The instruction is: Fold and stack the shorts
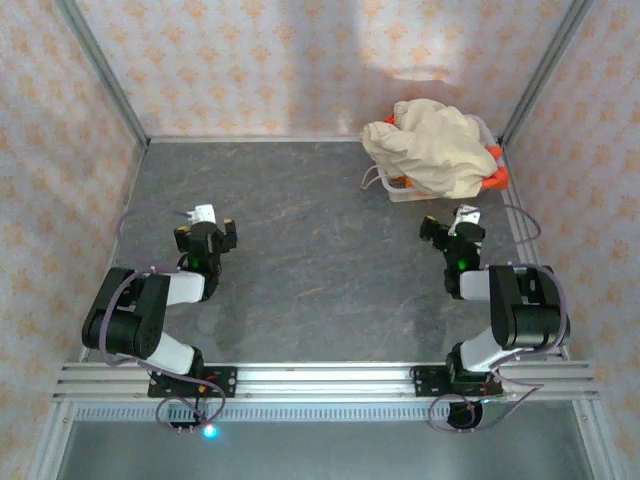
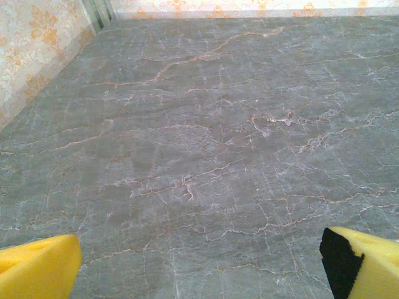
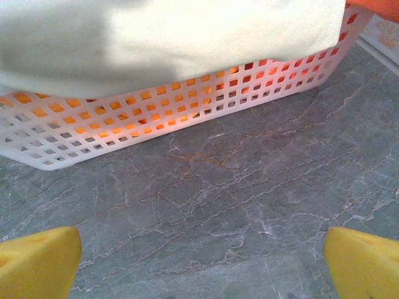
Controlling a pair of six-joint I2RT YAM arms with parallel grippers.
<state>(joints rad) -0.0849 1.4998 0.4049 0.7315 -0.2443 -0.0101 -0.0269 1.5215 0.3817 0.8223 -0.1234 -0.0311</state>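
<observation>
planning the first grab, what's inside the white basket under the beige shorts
Inside, orange shorts show through the mesh of the basket and past its right edge, beneath the beige shorts heaped on top. How many orange pairs lie there is covered.

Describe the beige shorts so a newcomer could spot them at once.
On the grey table, go to the far right corner, where a white mesh basket sits. The beige shorts are heaped on top, spilling over its rim; they are pale cream, unlike the orange shorts underneath.
</observation>
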